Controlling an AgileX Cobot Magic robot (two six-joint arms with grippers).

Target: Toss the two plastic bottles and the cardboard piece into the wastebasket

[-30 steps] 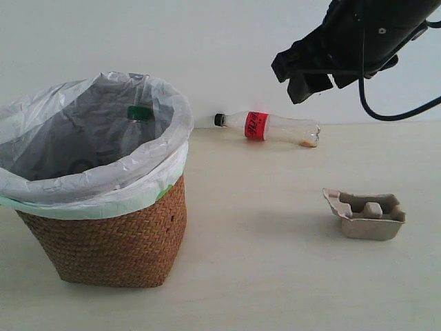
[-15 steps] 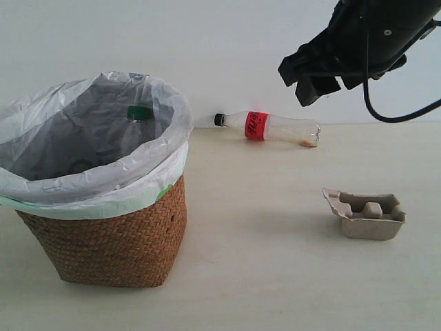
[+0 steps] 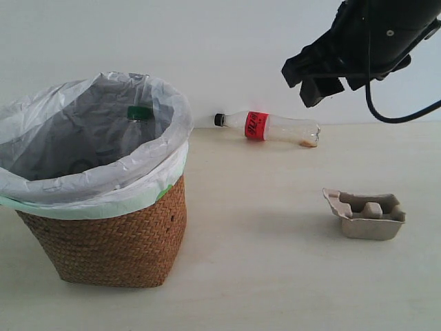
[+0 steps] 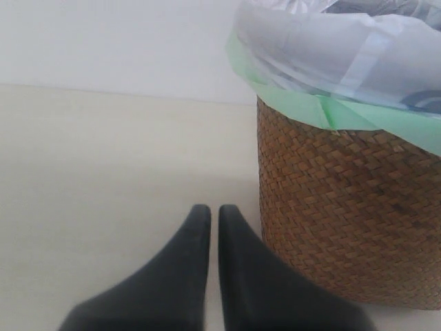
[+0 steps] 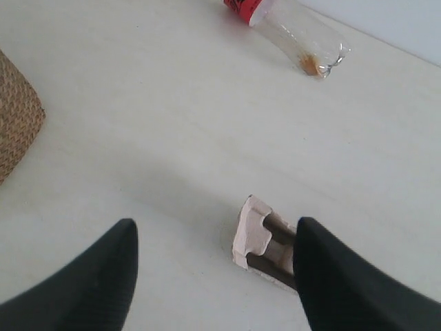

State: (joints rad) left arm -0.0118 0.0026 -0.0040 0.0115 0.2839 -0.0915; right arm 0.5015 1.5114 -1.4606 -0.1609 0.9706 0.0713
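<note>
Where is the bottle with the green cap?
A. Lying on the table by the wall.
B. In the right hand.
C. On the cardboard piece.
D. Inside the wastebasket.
D: the green-capped bottle shows inside the wastebasket; the black-capped bottle is the one lying by the wall.

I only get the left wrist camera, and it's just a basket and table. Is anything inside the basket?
Observer: Yes, the green-cap bottle is inside the basket.
Operator: Where's the other bottle?
Observer: The black-cap bottle lies on its side on the table, off to the basket's right.
Operator: And the cardboard?
Observer: The cardboard sits on the table, nearer the camera than that bottle.
Operator: Is anyone grabbing it?
Observer: No, the right gripper hangs above it, jaws open and empty.
</note>
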